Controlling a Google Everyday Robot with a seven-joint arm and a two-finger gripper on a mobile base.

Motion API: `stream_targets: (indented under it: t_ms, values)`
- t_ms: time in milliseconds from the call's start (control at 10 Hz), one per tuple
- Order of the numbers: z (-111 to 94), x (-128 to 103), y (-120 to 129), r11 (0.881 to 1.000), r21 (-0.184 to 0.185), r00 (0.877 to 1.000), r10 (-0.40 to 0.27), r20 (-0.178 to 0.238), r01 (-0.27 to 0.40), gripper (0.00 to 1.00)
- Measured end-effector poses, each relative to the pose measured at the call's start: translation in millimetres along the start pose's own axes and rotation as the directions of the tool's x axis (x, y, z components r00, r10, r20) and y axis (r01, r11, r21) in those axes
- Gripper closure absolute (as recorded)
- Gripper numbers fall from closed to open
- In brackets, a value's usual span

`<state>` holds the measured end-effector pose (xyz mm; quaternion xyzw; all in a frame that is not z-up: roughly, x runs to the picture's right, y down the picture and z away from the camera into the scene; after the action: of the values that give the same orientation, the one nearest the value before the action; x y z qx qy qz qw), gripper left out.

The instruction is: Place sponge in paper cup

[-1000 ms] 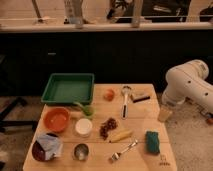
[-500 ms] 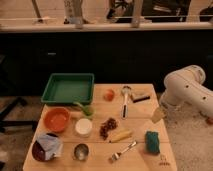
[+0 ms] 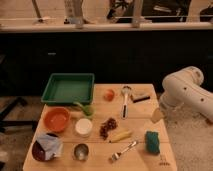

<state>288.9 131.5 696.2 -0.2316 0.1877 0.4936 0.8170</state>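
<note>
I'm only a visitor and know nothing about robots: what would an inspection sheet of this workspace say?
Surface: wooden table, crowded.
Job's things: sponge lies near the front right corner; paper cup stands upright left of centre, apart from it.
Clutter: green tray, orange bowl, metal cup, fork, crumpled bag, food pieces.
Gripper: gripper hangs at the table's right edge, behind the sponge, not touching it.
Cables: nothing seen.
Surroundings: dark cabinet front behind the table.

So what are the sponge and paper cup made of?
The sponge: probably soft foam, matte teal, rounded corners. The paper cup: likely paper, matte white, thin pale rim. The gripper hangs at the table's right edge, touching neither.
</note>
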Motion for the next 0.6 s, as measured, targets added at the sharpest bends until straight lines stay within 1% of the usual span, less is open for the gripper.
stream_targets:
  t_ms: [100, 200, 300, 500, 600]
  values:
    - [13.2, 1.3, 2.5, 0.997, 0.002, 0.997, 0.081, -0.015, -0.081, 0.20]
    - [25.0, 3.8, 4.6, 0.989, -0.001, 0.989, 0.146, -0.028, -0.146, 0.20]
    - [33.2, 7.7, 5.4, 0.982, -0.002, 0.981, 0.189, -0.042, -0.189, 0.20]
    - [39.5, 12.0, 8.8, 0.971, -0.006, 0.969, 0.239, -0.061, -0.239, 0.20]
    - [43.9, 14.5, 14.1, 0.962, -0.013, 0.960, 0.270, -0.078, -0.272, 0.20]
